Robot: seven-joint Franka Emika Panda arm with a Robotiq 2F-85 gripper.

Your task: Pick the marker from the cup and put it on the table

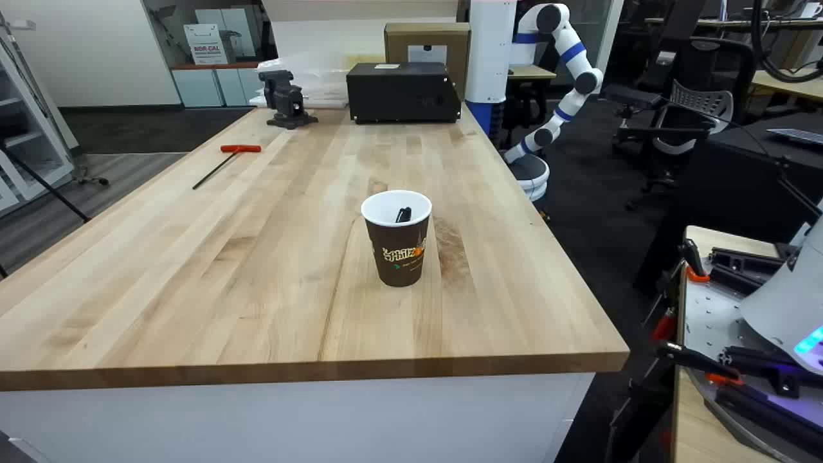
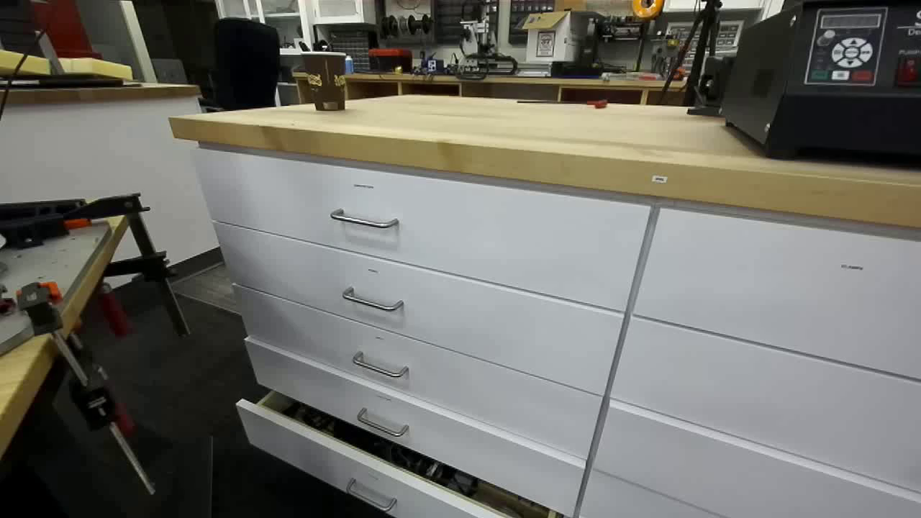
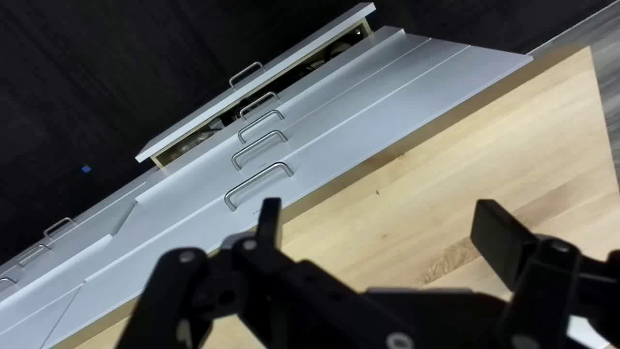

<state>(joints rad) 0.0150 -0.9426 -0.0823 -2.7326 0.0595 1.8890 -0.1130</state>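
The black two-fingered gripper (image 3: 378, 220) gapes wide, holding nothing, likely readied to straddle something slim! Beyond it lies the pale butcher-block wooden table (image 3: 474, 160); outside its grasp, a dark-brown paper cup (image 1: 397, 243) stands upright, presumably propping the slim black marker (image 1: 403, 215) inside.

Red-handled tool (image 1: 236, 150), black machine (image 1: 402, 93)
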